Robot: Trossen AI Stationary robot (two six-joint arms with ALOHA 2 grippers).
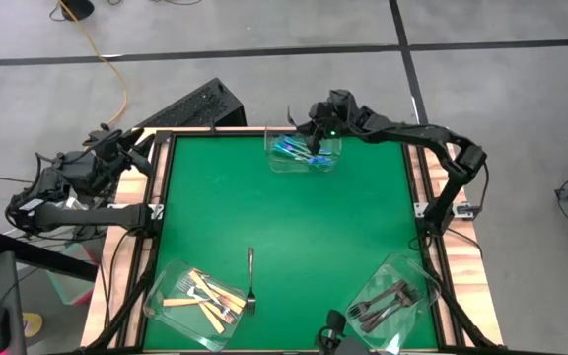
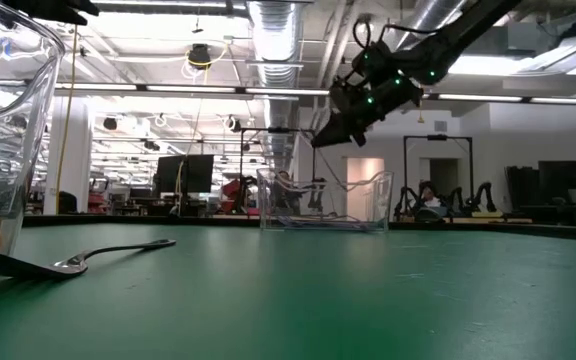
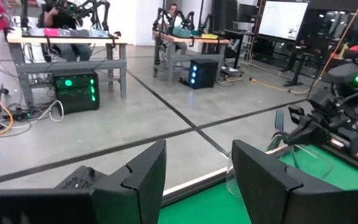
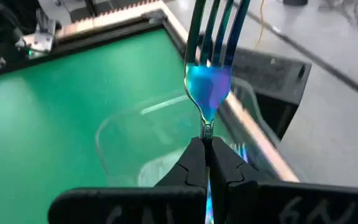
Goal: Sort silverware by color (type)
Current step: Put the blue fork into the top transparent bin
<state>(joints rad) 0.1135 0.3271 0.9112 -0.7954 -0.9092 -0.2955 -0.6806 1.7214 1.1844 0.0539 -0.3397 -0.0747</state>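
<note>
My right gripper is shut on a blue fork and hovers over the clear tub at the table's far edge; the tub holds more blue forks. In the low view the right gripper hangs above that tub. One grey fork lies flat on the green mat near the near edge. A tub of tan-handled forks sits at the near left, and a tub of dark grey forks at the near right. My left gripper is open and waits at the far left corner. My right gripper pinches the blue fork between its two fingers at the thin neck just below the head. The fingers lie along the fork, so the tines stick out past the fingertips. The fork is lifted clear, above the far tub.
The table's wooden frame runs along both sides. A black keyboard-like box lies beyond the far left corner. Bare green mat spreads between the three tubs. People sit at benches in the room behind.
</note>
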